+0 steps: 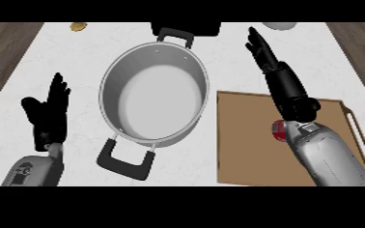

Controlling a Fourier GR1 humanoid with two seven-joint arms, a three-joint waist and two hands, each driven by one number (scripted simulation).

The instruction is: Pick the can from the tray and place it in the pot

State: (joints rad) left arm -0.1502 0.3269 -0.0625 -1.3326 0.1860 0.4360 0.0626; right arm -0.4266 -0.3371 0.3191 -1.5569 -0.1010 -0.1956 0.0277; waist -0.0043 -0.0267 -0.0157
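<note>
While the can (279, 130) lies on the tray (242, 140) under our right forearm, we should bring the open right robot hand (267, 58) (fingers straight) back over it before closing, the pot (155, 94) waiting empty.

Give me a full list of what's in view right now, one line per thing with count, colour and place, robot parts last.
pot: one, silver with black handles, centre of the counter, nothing inside.
tray: one, brown, right of the pot, at the lower right.
can: one, red with a silver end, on the tray, mostly hidden under the right forearm.
black thing: one, at the far edge behind the pot, cut off by the view.
small yellowish thing: one, far left corner.
white round thing: one, far right, cut off.
counter: one, white.
left hand: black, open, resting left of the pot.
right hand: black, fingers straight, beyond the tray's far edge.
</note>
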